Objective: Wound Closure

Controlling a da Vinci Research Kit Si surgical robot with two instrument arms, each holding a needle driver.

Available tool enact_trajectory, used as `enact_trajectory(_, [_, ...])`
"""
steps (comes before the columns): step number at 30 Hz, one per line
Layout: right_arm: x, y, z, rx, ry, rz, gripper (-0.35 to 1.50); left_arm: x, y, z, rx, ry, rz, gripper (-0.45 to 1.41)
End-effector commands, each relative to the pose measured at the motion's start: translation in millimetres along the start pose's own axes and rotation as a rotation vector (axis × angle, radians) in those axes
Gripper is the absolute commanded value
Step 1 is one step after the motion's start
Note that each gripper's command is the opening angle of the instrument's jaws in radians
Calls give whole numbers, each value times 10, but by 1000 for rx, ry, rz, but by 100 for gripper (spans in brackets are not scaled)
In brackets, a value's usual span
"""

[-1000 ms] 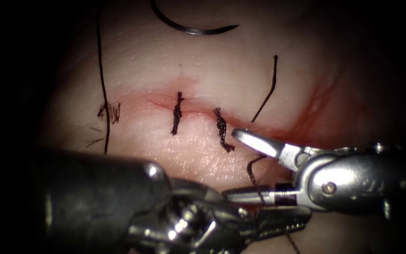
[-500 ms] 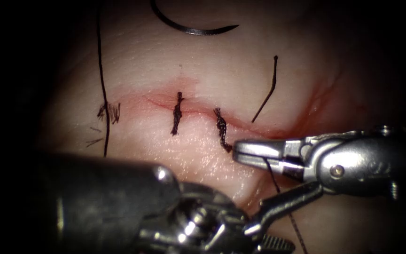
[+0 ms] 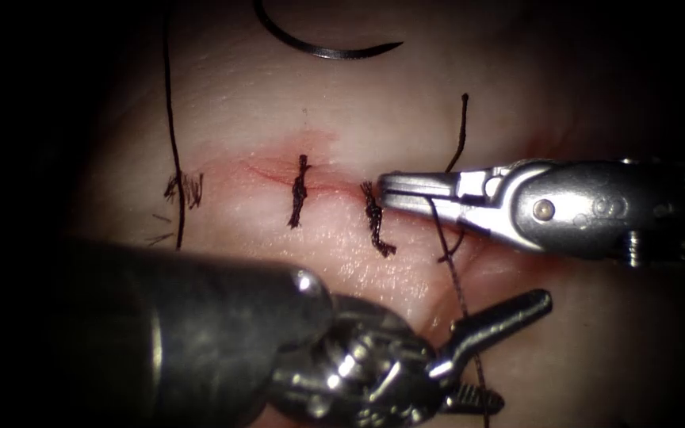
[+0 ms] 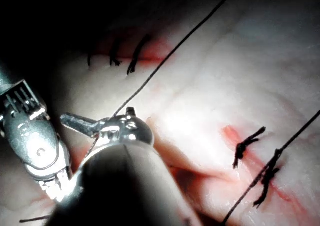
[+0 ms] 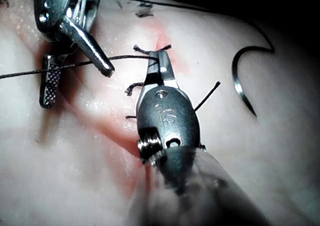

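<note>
The curved needle (image 3: 319, 49) lies free on the tissue (image 3: 342, 103) beyond the cut (image 3: 263, 170), in neither tool and not in the tissue; it also lies loose in the right wrist view (image 5: 242, 90). My right tool (image 3: 384, 187) is shut on the thread (image 3: 453, 277), its tip beside the right-hand of two stitches (image 3: 374, 220). The thread runs from these jaws (image 5: 161, 65) down past my left tool (image 3: 522, 350). That tool stands open in front of the cut and holds nothing (image 5: 75, 85).
A second stitch (image 3: 299, 192) crosses the cut further left. A long thread (image 3: 172, 150) runs down the tissue's left side past frayed cut ends (image 3: 188, 189). A short cut end (image 3: 461, 127) sticks up behind the right tool. Red fluid (image 3: 517, 238) stains the cut's right end.
The left jaws opened and let go of the thread. The right jaws shut on the thread and carried it up and left to the right-hand stitch.
</note>
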Motion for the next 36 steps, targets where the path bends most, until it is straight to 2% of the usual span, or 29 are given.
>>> enact_trajectory(1, [-8, 9, 9, 1, 5, 15, -35, -2, 1, 4, 1, 0, 7, 93])
enact_trajectory(12, [-20, 20, 10, 15, 15, 49, -35, 1, 6, -1, 0, -4, 11, 76])
enact_trajectory(20, [-22, 21, 11, 15, 15, 54, -35, 12, 15, -5, 2, -13, 16, 54])
enact_trajectory(21, [-22, 21, 11, 15, 15, 54, -35, 13, 17, -3, 3, -16, 18, 37])
enact_trajectory(22, [-22, 21, 11, 15, 15, 54, -35, 13, 17, -3, 3, -16, 18, 37])
enact_trajectory(24, [-22, 21, 11, 15, 15, 54, -35, 13, 19, -2, 4, -18, 20, 22])
enact_trajectory(26, [-23, 21, 11, 15, 15, 54, -35, 14, 20, -1, 5, -20, 21, -45])
enact_trajectory(33, [-23, 19, 10, 18, 15, 63, -35, 12, 20, -16, -1, -8, 22, -45])
enact_trajectory(36, [-23, 15, 5, 24, 18, 66, -35, 8, 15, -41, 6, -27, 17, -45])
